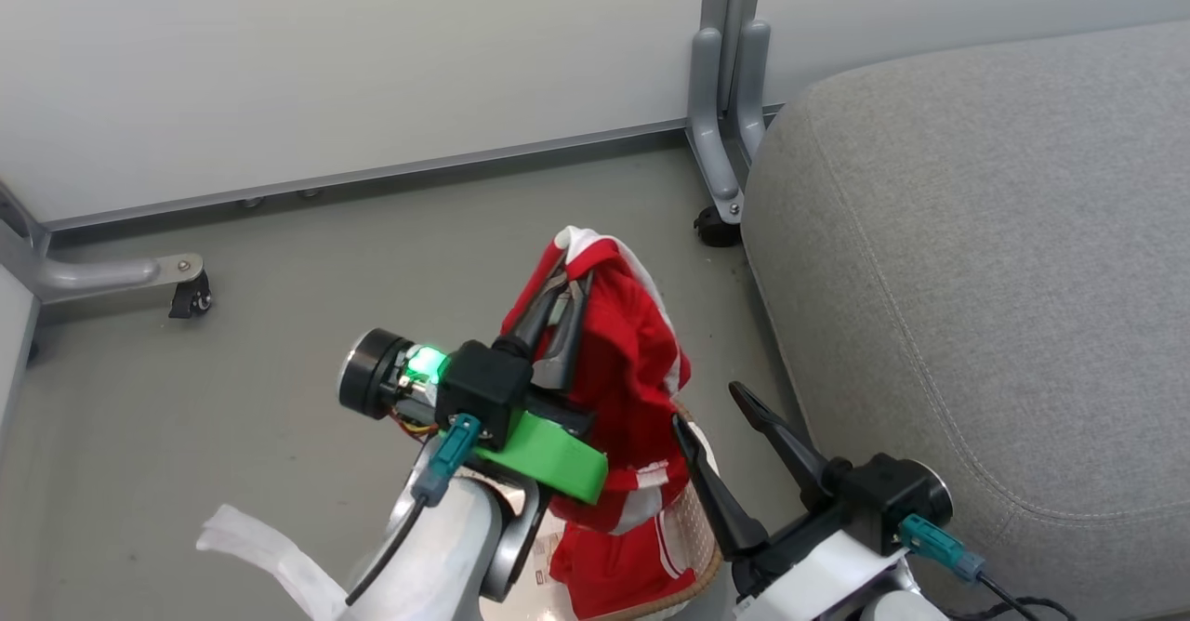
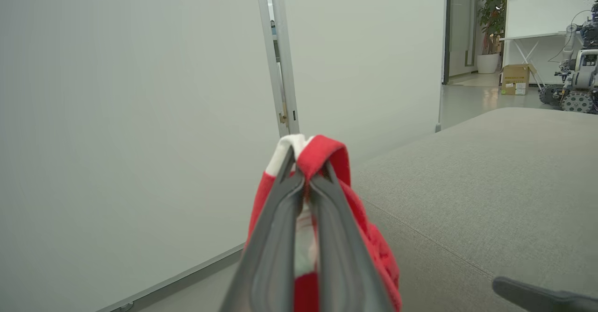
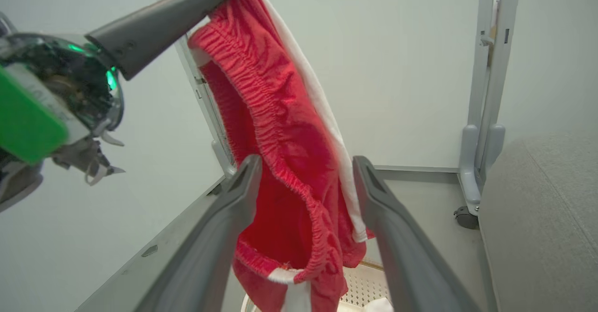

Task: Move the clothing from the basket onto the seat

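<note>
**Left gripper [image 1: 567, 275] clamped on red garment [image 1: 637, 361] above basket; right gripper spread and empty**

Left gripper: both dark fingers are pressed together on a fold of fabric at the top of the red garment. In the left wrist view a red band and a white band bulge out just above the fingertips. The arm is raised, so the garment hangs free below the grip.

Red garment: soft fabric with a gathered elastic edge and a white band running down one side (best seen in the right wrist view). Its lower end, marked by a white cuff, reaches the mouth of the basket [image 1: 704, 567]. More red fabric with thin white stripes [image 1: 618, 570] lies inside the basket; I cannot tell whether it is a second piece or the tail of the held one.

Right gripper [image 1: 708, 405]: jaws stand wide apart and hold nothing. It sits low, just beside the hanging garment, between the basket and the seat [image 1: 976, 277]. From its own wrist camera the fabric appears between its two fingers, but contact cannot be confirmed.

Basket: it stands on the grey floor [image 1: 279, 342], close against the seat's front edge. Its brown woven rim and perforated cream wall are partly visible.

Seat: a light grey upholstered cushion to the robot's right, with no clothing on its visible surface.
</note>
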{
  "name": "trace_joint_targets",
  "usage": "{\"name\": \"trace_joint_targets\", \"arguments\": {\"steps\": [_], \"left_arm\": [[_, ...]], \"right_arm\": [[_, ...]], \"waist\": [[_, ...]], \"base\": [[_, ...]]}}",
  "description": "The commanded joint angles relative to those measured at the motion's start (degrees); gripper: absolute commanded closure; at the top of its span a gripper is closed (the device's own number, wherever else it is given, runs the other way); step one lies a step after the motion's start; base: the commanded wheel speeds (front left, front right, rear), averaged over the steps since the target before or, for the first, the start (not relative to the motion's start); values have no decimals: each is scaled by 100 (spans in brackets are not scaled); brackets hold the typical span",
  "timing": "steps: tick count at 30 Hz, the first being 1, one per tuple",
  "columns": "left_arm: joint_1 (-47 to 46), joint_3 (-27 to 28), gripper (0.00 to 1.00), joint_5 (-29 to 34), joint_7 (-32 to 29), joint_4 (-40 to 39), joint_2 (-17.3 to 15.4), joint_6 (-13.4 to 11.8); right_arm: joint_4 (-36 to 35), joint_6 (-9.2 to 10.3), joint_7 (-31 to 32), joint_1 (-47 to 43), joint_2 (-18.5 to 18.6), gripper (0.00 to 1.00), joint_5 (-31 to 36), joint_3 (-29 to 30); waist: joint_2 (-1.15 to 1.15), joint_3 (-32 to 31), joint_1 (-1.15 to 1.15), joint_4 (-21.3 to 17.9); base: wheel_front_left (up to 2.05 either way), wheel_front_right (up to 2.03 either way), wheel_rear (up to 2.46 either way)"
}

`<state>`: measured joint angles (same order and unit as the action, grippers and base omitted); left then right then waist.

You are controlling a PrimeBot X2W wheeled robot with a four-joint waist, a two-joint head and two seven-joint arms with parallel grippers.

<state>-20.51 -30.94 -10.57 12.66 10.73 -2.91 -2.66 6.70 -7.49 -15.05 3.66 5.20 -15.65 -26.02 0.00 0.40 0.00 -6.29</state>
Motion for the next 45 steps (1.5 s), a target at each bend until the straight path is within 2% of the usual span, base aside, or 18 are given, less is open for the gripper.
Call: {"name": "trace_joint_targets", "arguments": {"steps": [1, 13, 14, 15, 20, 27, 28, 30, 31, 32, 45], "left_arm": [[-57, -80, 100, -46, -43, -140, -6, -33], [-163, -581, 100, -20, -407, -1028, -12, -235], [-186, -589, 100, 45, -445, -1044, -59, -265], [-203, -590, 100, 118, -455, -1055, -110, -304], [-174, -572, 100, 303, -507, -1016, -241, -480], [-90, -525, 100, 211, -532, -929, -296, -533], [-94, -520, 89, 192, -528, -912, -306, -531], [-96, -509, 50, 164, -537, -875, -305, -535], [-97, -504, 13, 157, -546, -854, -300, -541], [-88, -494, 0, 138, -589, -813, -295, -556], [-88, -519, 0, 10, -859, -659, -347, -577]], "right_arm": [[44, 0, -18, 98, 47, 0, 12, -42], [688, 0, -18, 215, 46, 0, 171, -110], [736, 0, -19, 212, 58, 64, 134, -170], [785, 0, -18, 203, 66, 100, 79, -216], [825, 0, -18, 251, 118, 100, -94, -321], [727, 0, -18, 250, 142, 100, -156, -301], [713, 0, -18, 251, 147, 100, -157, -295], [689, 0, -18, 253, 156, 100, -156, -283], [679, 0, -18, 253, 158, 100, -156, -279], [672, 0, -18, 254, 161, 100, -157, -278], [679, 0, -19, 301, 187, 100, -192, -304]], "waist": [[0, 21, 0, 13], [0, 63, 0, 37], [0, 66, 0, 38], [0, 69, 0, 34], [0, 98, 0, -11], [0, 138, 0, -24], [0, 148, 0, -20], [0, 160, 0, -9], [0, 166, 0, -3], [0, 172, 0, 4], [0, 249, 0, 25]], "base": [[0, 0, 0], [0, 0, 0], [0, 0, 0], [0, 0, 0], [0, 0, 0], [0, 0, 0], [0, 0, 0], [0, 0, 0], [0, 0, 0], [0, 0, 0], [0, 0, 0]]}}
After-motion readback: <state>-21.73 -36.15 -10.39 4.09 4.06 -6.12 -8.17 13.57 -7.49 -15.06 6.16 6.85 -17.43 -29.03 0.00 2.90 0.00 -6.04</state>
